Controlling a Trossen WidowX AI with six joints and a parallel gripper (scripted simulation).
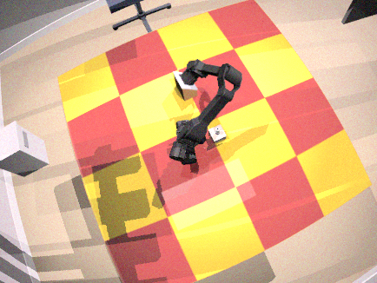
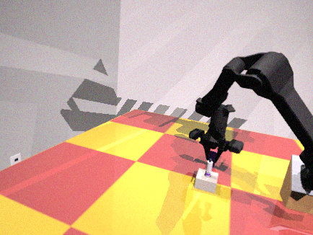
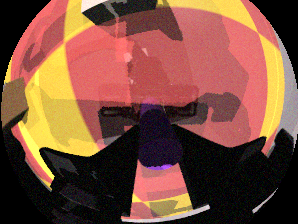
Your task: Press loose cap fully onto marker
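The marker (image 1: 217, 129) (image 2: 209, 167) is white with a dark tip and stands upright in the pale holder block (image 1: 217, 136) (image 2: 205, 184) (image 3: 91, 6). The dark purple cap (image 2: 213, 156) (image 3: 160, 142) stands on the red square, behind the marker in the exterior view. My gripper (image 2: 212, 161) (image 3: 155, 129) points down around the cap. In the wrist view its two fingers touch the cap on both sides, so it is shut on the cap. The arm hides the fingertips and cap in the top view. The cap's foot is hard to make out.
The holder block and marker stand close beside the fingers, at the top edge of the wrist view. The arm's base box (image 1: 188, 91) (image 2: 289, 187) (image 3: 15, 102) is on the table. A white box (image 1: 22, 148) and a chair base (image 1: 141, 16) are off the table.
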